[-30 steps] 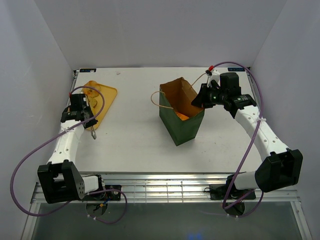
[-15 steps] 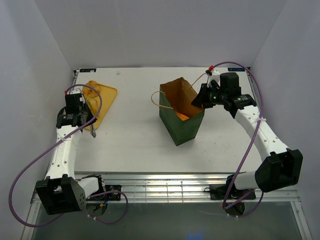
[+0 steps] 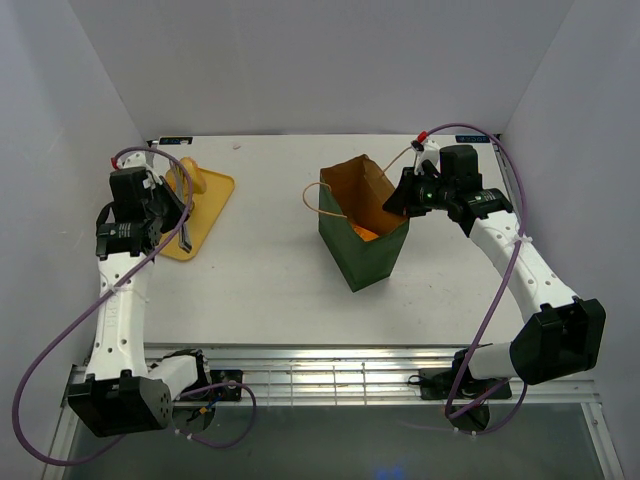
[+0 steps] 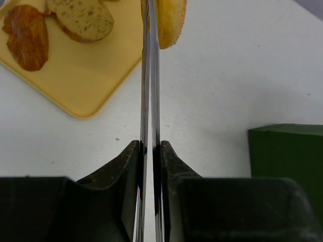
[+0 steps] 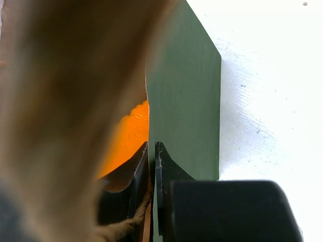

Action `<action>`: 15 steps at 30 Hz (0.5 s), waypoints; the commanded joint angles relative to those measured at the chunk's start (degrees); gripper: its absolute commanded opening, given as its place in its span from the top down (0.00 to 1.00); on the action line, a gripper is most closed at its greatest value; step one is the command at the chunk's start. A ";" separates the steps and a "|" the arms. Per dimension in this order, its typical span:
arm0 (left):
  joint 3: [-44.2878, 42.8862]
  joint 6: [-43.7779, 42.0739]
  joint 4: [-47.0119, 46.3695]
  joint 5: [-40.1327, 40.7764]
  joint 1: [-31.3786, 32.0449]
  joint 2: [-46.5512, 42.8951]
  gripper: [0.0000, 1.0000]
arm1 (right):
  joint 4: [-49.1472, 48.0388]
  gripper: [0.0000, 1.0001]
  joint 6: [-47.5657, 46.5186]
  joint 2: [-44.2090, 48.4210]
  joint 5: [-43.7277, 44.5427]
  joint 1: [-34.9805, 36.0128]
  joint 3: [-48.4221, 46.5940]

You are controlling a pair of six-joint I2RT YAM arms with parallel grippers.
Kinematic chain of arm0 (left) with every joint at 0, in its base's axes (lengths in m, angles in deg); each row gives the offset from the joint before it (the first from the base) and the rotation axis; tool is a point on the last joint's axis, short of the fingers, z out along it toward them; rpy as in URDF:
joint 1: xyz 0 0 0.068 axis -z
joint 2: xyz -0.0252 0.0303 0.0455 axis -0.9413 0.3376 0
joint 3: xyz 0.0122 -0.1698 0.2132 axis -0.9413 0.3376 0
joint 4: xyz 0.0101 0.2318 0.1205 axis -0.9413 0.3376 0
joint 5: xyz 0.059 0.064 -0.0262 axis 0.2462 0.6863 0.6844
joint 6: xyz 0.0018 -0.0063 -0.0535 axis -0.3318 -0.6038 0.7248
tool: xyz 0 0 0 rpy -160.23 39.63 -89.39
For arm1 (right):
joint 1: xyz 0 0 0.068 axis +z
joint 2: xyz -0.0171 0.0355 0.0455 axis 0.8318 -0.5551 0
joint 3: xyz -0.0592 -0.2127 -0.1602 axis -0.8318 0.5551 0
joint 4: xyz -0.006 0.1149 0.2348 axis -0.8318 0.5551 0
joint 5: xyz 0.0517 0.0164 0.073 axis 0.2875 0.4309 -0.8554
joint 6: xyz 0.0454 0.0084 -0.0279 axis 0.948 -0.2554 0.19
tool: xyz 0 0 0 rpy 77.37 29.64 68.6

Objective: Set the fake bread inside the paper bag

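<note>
The paper bag [image 3: 368, 258] is seen standing upright on the white counter [image 3: 270, 280], right of centre, its mouth open and its brown inside showing. An orange piece of fake bread [image 3: 362, 232] is seen lying inside it, low at the near side. A thin tan string handle [image 3: 310, 200] is looped out from its left side.

The right claw [image 3: 400, 203] is set at the bag's far right rim. In the right wrist view the claw [image 5: 152, 151] is closed on the bag's wall, one finger on the brown inner face and the other on the green outer face [image 5: 186, 101], with the orange bread glimpsed just past them.

On the left side, the left claw [image 3: 168, 213] is held over the left edge of the flat yellow tray [image 3: 215, 195]. In the left wrist view it [image 4: 150, 146] is clamped on the metal tongs [image 4: 150, 75], whose two blades are pressed together. A golden roll [image 4: 170, 20] is pinched at the tongs' far tips; whether it clears the tray cannot be told. In the overhead view this roll [image 3: 189, 175] is seen above the tray's far part.

Further along the tray, two more bread pieces are laid flat and touching: a speckled tan slice [image 4: 83, 19] and a darker brown piece [image 4: 28, 35].
</note>
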 commanded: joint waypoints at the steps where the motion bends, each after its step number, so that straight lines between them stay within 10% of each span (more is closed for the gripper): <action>1: -4.86 2.94 -1.58 -6.29 0.94 -1.61 1.00 | 0.30 0.86 -0.53 1.38 0.41 0.01 -1.11; 15: -14.88 10.15 -5.88 -18.07 2.78 3.31 1.00 | 1.62 0.86 -0.45 -0.29 1.11 0.01 -3.13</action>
